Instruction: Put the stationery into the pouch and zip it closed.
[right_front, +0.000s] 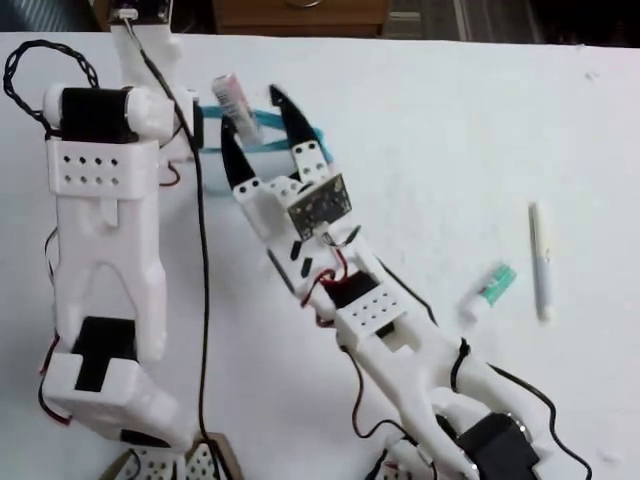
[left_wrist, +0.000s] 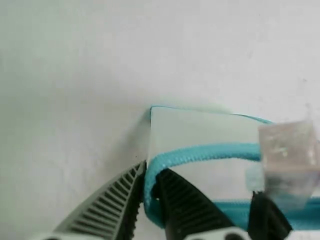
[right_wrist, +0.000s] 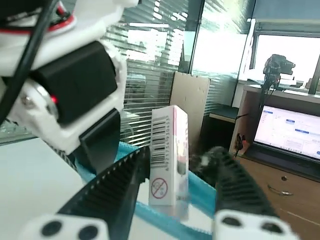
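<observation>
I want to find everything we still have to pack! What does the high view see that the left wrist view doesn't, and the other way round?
High view, not the left wrist view: the pen and a small teal-capped item, lying apart from the pouch on the table.
Left wrist view, not the high view: a close look at the left claw pinching the pouch's teal zipper edge.
Both share the pouch and the small box standing at it.

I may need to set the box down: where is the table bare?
Bare: the table between pouch and pen. Crowded: at the pouch, where the left tool grips it and the right tool straddles the box; cables cross the near middle.
</observation>
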